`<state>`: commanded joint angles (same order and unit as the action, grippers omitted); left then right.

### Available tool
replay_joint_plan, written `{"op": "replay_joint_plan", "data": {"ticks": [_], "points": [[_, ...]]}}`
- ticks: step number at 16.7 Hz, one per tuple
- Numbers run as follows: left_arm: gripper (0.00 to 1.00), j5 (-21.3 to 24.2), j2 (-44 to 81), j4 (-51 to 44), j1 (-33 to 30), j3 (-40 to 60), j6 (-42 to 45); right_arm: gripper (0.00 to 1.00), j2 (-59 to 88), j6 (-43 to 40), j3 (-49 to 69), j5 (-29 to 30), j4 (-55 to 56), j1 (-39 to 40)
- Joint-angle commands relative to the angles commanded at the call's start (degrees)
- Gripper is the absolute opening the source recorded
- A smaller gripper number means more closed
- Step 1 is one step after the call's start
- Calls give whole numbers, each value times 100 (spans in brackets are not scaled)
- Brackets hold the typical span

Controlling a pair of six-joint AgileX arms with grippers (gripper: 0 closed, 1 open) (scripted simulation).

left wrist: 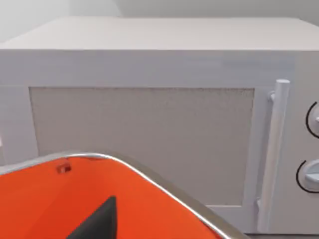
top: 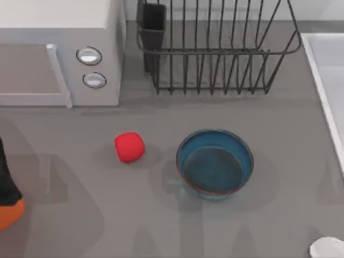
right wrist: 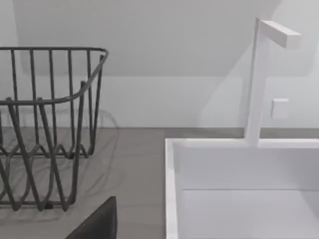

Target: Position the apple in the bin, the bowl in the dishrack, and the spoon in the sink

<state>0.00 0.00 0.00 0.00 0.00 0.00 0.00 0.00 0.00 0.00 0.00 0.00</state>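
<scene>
My left arm (top: 5,180): plain matte black curved shell at table's left edge. Wrist views each show a dark grey pointed finger tip (left wrist: 99,221), unmarked.

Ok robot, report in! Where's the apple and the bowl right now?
Apple and bowl sit loose on the table, side by side, apart. Dishrack behind them. Bin at left edge, spoon at lower right. Nothing blocking.
</scene>
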Motion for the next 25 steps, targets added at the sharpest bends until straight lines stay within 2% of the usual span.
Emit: {"op": "replay_joint_plan", "data": {"ticks": [4, 8, 12, 18, 22, 25], "points": [[100, 14, 167, -92, -91, 99, 77, 100, 0, 0, 0, 0, 0, 0], [100, 41, 1221, -668, -598, 763, 540, 100, 0, 0, 0, 0, 0, 0], [100, 51, 3213, -1631, -1330, 1907, 1280, 100, 0, 0, 0, 0, 0, 0], [100, 2, 7038, -3443, -2380, 4152, 2493, 100, 0, 0, 0, 0, 0, 0], [100, -46, 9198, -4608, -2831, 5761, 3120, 100, 0, 0, 0, 0, 0, 0], [100, -62, 10358, -5317, -2996, 6932, 3434, 100, 0, 0, 0, 0, 0, 0]]}}
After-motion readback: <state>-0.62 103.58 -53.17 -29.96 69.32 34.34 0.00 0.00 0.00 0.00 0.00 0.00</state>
